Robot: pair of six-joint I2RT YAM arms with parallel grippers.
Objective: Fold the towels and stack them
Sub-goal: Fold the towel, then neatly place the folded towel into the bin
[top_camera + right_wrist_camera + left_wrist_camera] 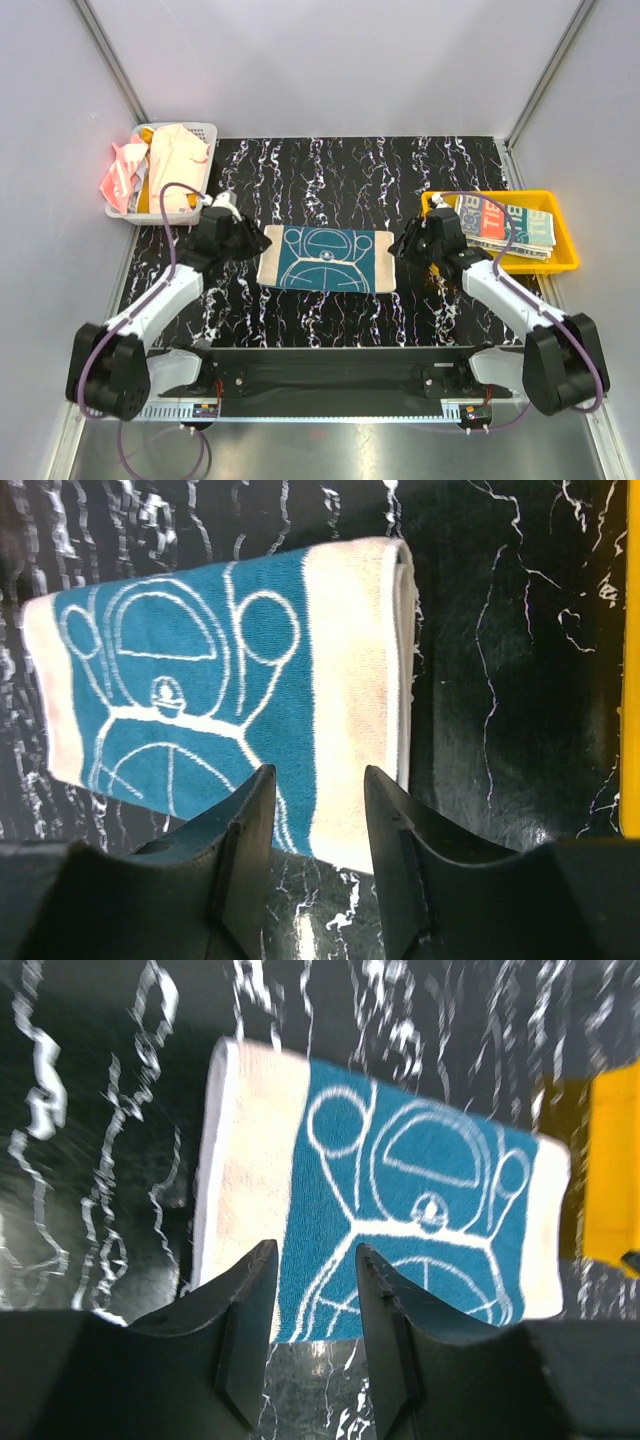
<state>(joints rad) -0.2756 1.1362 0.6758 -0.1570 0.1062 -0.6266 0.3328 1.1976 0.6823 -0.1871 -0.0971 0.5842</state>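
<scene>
I see my left pincer (pixel 316 1260) and right pincer (pixel 320 780) both spread, gripping nothing, at opposite ends of teal-and-cream towel (pixel 326 259), flat on tabletop (pixel 300 180).

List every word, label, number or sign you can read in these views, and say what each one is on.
No text here can be quoted with confidence.
On the folded towel in the yellow tray: large pale block letters, cut off by the folds and too blurred to read.
On the teal-and-cream towel: only a white line drawing, no words.
</scene>
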